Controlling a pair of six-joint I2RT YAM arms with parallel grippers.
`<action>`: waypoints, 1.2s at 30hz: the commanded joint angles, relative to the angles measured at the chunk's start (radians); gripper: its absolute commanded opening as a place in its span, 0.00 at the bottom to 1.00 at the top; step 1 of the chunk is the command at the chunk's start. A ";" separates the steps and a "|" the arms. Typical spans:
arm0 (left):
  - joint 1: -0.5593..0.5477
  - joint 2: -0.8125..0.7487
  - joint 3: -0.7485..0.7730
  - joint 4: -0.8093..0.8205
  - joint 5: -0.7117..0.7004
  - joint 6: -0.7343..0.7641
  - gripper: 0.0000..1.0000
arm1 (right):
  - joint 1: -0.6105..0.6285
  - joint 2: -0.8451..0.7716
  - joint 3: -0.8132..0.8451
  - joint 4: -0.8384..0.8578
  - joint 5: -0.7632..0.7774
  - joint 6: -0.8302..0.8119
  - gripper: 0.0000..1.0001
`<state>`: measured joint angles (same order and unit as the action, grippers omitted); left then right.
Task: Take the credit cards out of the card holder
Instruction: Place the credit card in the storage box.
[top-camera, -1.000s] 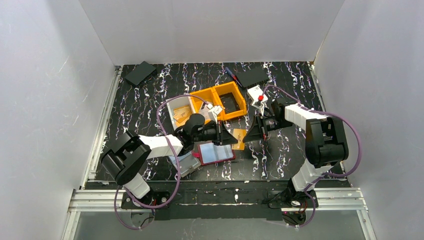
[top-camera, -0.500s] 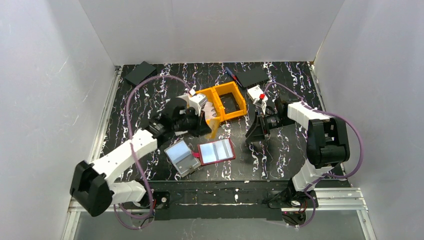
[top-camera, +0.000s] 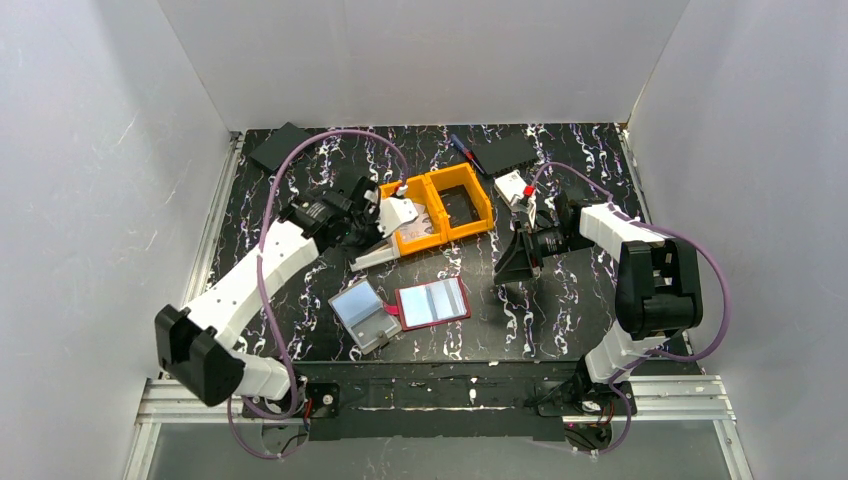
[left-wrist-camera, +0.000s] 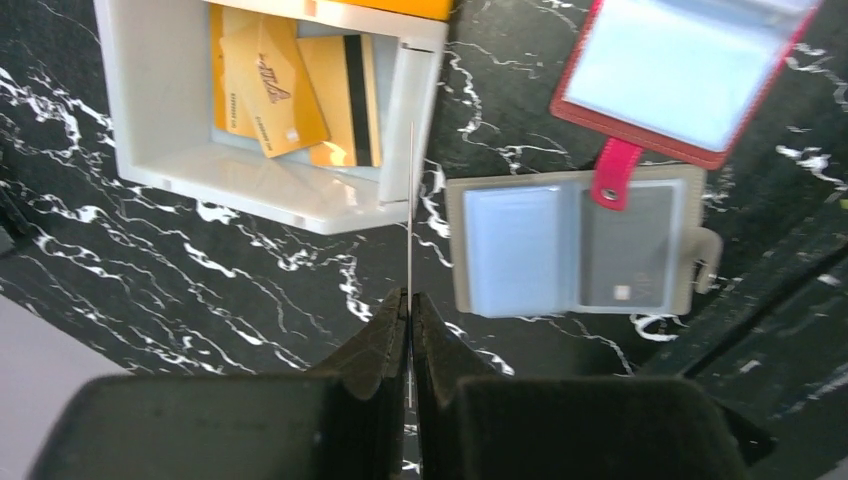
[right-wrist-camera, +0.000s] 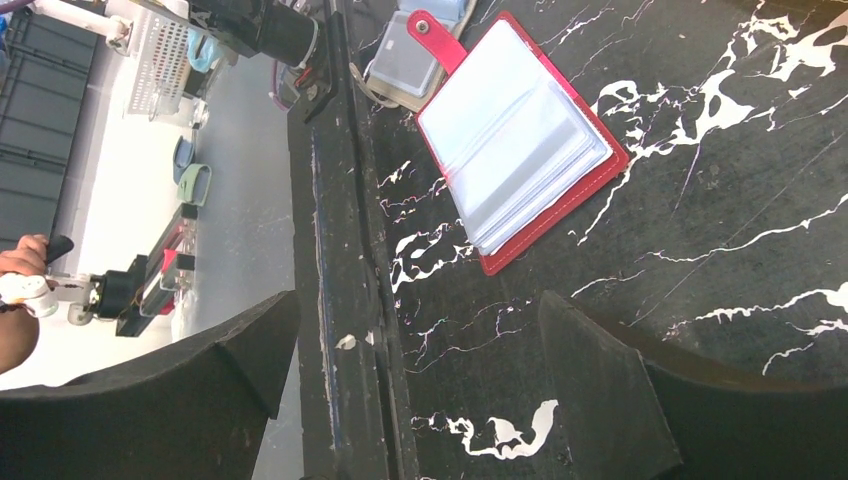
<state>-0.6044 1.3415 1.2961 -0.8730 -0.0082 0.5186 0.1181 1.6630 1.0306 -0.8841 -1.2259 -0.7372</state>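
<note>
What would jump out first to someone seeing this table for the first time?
The red card holder lies open near the table's front edge, shiny pockets up, beside a grey one. Farther back stand bright orange bins and a white tray with tan cards in it. The left gripper pinches a thin card edge-on by that tray's rim, while the right gripper hangs wide open.
</note>
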 joint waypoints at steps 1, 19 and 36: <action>0.043 0.072 0.080 -0.029 0.005 0.147 0.00 | -0.006 -0.035 0.010 0.008 -0.011 -0.008 0.98; 0.157 0.321 0.139 0.066 0.180 0.242 0.00 | -0.006 -0.007 -0.006 0.030 -0.031 0.011 0.98; 0.222 0.488 0.155 0.074 0.235 0.265 0.00 | -0.006 0.007 -0.006 0.033 -0.027 0.011 0.98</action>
<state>-0.3878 1.8145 1.4223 -0.7845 0.1852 0.7677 0.1177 1.6634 1.0290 -0.8585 -1.2335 -0.7288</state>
